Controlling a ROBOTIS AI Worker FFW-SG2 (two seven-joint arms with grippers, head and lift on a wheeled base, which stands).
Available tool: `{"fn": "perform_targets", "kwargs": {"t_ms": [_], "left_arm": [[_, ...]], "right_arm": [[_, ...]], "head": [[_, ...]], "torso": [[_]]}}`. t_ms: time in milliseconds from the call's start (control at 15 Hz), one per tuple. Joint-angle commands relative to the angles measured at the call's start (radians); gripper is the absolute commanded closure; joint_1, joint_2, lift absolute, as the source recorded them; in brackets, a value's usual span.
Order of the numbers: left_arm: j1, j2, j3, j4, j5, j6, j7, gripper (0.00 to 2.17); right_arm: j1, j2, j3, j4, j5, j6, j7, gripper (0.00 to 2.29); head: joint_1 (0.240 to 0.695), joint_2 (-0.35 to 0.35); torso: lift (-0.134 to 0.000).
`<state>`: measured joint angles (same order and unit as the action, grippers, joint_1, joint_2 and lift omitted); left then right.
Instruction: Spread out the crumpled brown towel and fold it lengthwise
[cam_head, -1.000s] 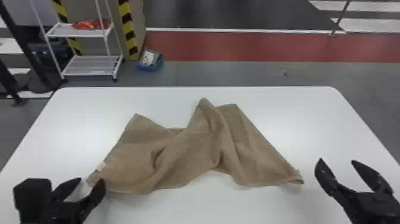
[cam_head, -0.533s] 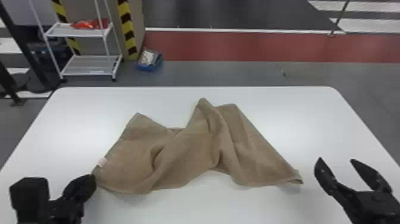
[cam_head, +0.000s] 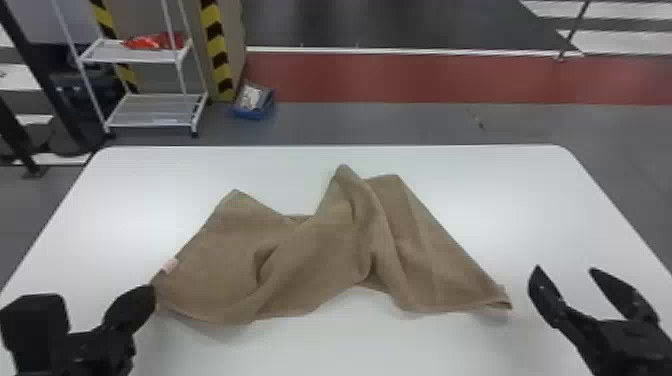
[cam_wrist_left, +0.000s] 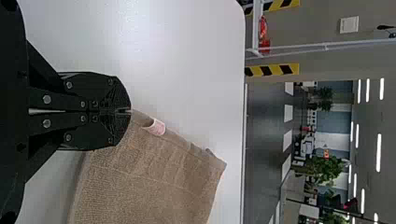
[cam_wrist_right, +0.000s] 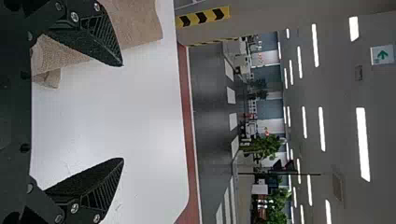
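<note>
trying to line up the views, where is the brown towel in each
Head view: brown towel, crumpled, middle of the white table.
Left wrist view: towel corner in the left gripper, by the tag.
Right wrist view: towel part behind one finger of the right gripper.
Shared landmark: white table.

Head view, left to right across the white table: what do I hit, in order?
Left tool, shut on a corner of the brown towel → pale tag → towel's far peak → towel's near right corner → right tool, open.
</note>
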<state>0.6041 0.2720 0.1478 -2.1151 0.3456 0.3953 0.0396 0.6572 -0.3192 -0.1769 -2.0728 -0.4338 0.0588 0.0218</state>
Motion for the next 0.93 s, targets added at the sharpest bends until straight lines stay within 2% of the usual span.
{"fn": "perform_targets", "kwargs": {"t_ms": [0, 267, 400, 600, 733, 867], "left_arm": [[0.008, -0.002, 0.022, -0.019, 0.044, -0.006, 0.0, 1.35], [0.019, -0.004, 0.032, -0.02, 0.061, -0.037, 0.016, 1.35], [0.02, -0.004, 0.033, -0.019, 0.059, -0.037, 0.017, 1.35], [0.02, -0.004, 0.032, -0.014, 0.053, -0.04, 0.016, 1.35], [0.019, -0.004, 0.03, -0.014, 0.052, -0.04, 0.016, 1.35], [0.019, -0.004, 0.032, -0.013, 0.052, -0.04, 0.016, 1.35]], "right_arm": [[-0.037, 0.008, 0.001, 0.025, 0.027, 0.06, 0.029, 0.14], [-0.11, 0.034, 0.017, 0.095, 0.112, 0.115, 0.155, 0.22], [-0.136, 0.049, 0.017, 0.141, 0.121, 0.122, 0.164, 0.32], [-0.176, 0.058, 0.022, 0.198, 0.13, 0.115, 0.173, 0.32], [-0.186, 0.066, 0.022, 0.217, 0.141, 0.115, 0.179, 0.46], [-0.179, 0.074, 0.02, 0.221, 0.127, 0.072, 0.187, 0.46]], "head": [[0.695, -0.021], [0.695, 0.01], [0.695, 0.028], [0.695, 0.029], [0.695, 0.027], [0.695, 0.023]], "torso": [[-0.128], [-0.128], [-0.128], [-0.128], [-0.128], [-0.128]]}}
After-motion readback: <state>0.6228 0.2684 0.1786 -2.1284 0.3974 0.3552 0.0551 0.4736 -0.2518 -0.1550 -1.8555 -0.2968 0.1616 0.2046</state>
